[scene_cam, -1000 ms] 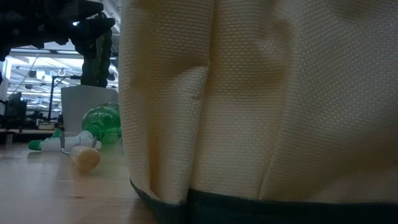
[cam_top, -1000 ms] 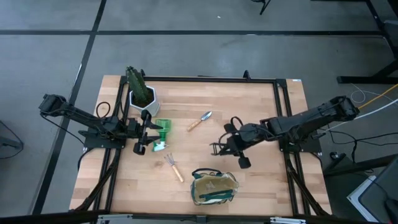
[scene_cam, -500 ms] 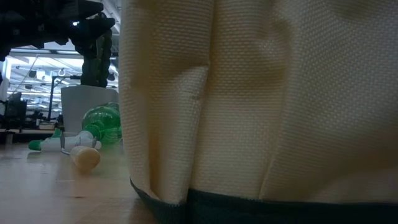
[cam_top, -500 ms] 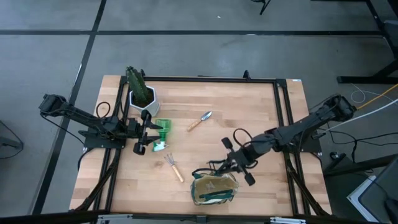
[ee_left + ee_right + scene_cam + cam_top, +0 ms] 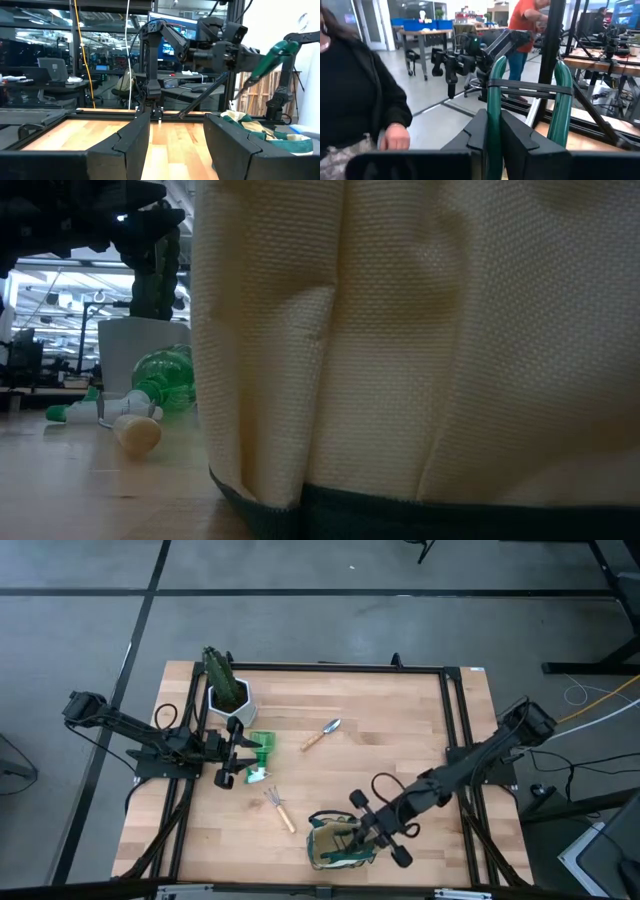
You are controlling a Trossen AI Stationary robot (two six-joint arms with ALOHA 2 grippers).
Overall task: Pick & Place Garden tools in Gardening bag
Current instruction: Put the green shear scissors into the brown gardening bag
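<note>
A grey floor (image 5: 330,630) crossed by dark lines was seen around the wooden table (image 5: 400,730). Beyond it, workbenches (image 5: 422,35) carrying blue bins (image 5: 415,23), a desk (image 5: 45,85) with a monitor (image 5: 172,42), and bright ceiling lights (image 5: 60,275) were shown. Three people (image 5: 355,95) were visible nearby.

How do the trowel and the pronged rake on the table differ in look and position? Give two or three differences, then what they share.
The trowel ends in a silver blade; the pronged rake ends in thin prongs. The trowel lies near the table's middle, far from the gardening bag; the rake lies close to the bag. They slant in opposite directions. Both have wooden handles, lie flat and are ungripped.
</note>
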